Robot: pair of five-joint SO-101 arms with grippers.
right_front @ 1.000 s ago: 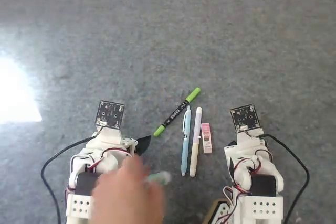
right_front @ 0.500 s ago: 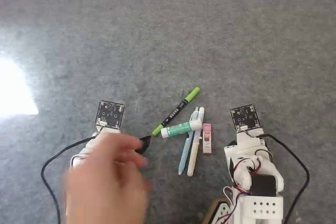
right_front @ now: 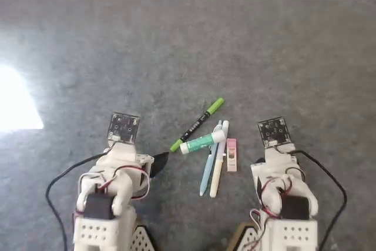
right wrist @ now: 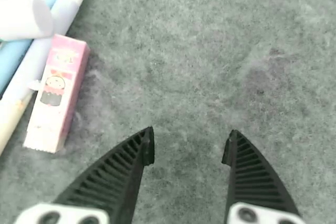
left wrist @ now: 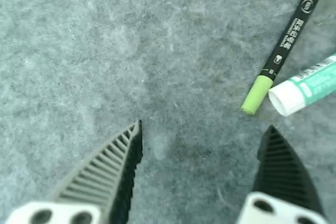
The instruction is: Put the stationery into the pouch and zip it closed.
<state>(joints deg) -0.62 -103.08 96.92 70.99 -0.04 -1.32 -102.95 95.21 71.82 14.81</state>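
Observation:
The stationery lies in a loose heap between the two arms. A black marker with green ends (right_front: 198,124) slants up to the right. A green and white tube (right_front: 202,142) rests across a blue pen (right_front: 209,163) and a cream pen (right_front: 218,160), beside a pink eraser (right_front: 231,154). My left gripper (left wrist: 205,129) is open over bare felt, with the marker (left wrist: 283,45) and the tube's white end (left wrist: 307,85) just beyond one finger. My right gripper (right wrist: 191,132) is open and empty, and the pink eraser (right wrist: 56,93) lies off to one side of it.
A grey felt surface (right_front: 188,51) covers the table up to a white wall at the back. A bright glare patch (right_front: 17,107) sits at the left edge. Black cables (right_front: 59,183) loop beside each arm base.
A person's hand laid the green and white tube across the pens, nudging them askew, then drew back out of view. Neither arm moved.

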